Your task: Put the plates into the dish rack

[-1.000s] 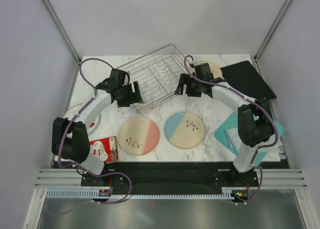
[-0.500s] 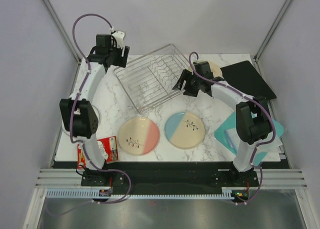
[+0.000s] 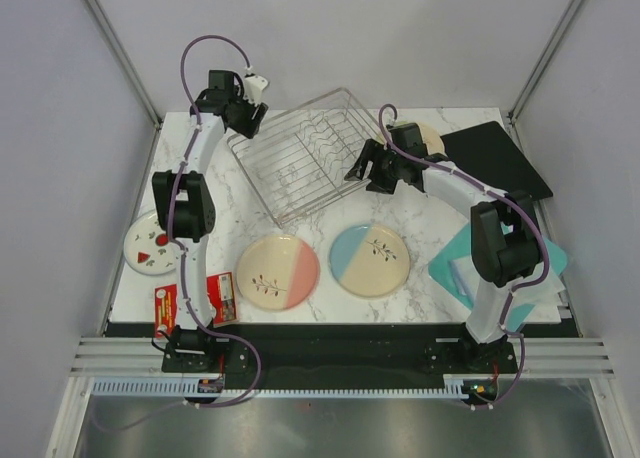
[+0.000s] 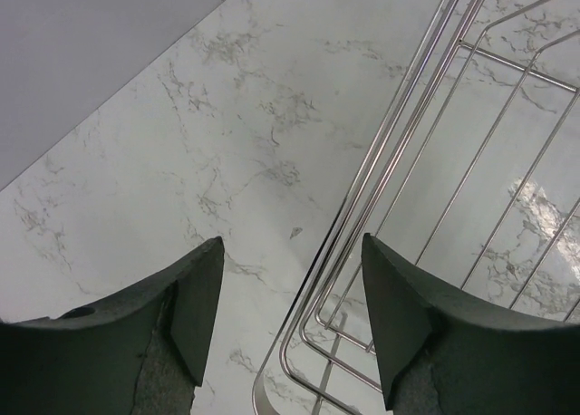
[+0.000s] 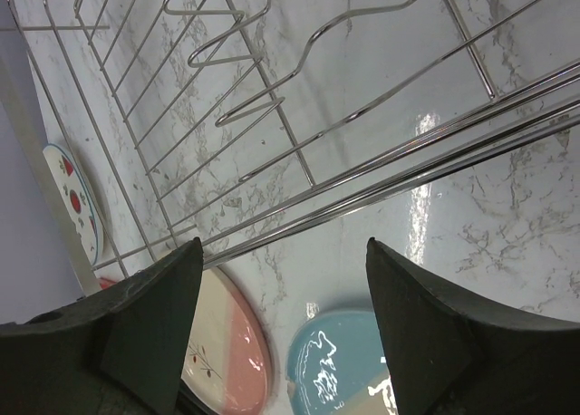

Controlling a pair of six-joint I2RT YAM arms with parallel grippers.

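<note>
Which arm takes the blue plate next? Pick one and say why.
Right. The right gripper, open, hangs by the rack's near edge, close to the blue plate, which its wrist camera sees. The left gripper, also open, sits at the rack's far corner, farther away.

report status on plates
Left pincer open at dish rack far-left corner. Right pincer open at its right edge. Rack empty; pink plate, blue plate on table. Nothing blocking.

The left gripper [image 4: 290, 252] has its two dark fingers [image 4: 181, 315] spread wide, and the rounded corner of the dish rack [image 4: 373, 161] shows between them. Left of the rack lies the marble table [image 4: 227, 143]; beyond it, farther left, is a grey wall [image 4: 91, 53].
</note>
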